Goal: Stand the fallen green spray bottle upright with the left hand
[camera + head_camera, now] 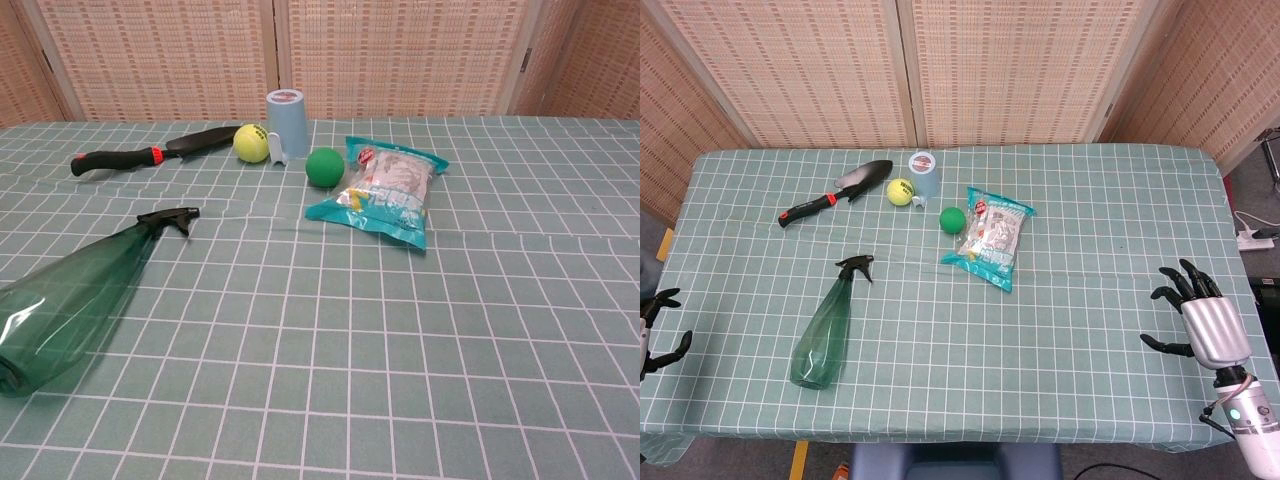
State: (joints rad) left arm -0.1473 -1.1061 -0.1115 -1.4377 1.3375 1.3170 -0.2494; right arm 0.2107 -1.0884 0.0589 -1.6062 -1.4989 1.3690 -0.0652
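Observation:
The green spray bottle (829,328) lies on its side on the left part of the table, black nozzle pointing away from me and its base near the front edge; the chest view shows the spray bottle (75,296) at the lower left. My left hand (657,330) shows only at the left edge of the head view, over the table's left edge, fingers apart and holding nothing. Over the front right corner my right hand (1200,315) hovers with its fingers spread and nothing in it. Neither hand appears in the chest view.
At the back lie a black trowel with a red band (835,192), a yellow tennis ball (900,191), a pale blue cup (924,174), a green ball (952,220) and a snack packet (992,236). The green checked tablecloth (1060,340) covers the table.

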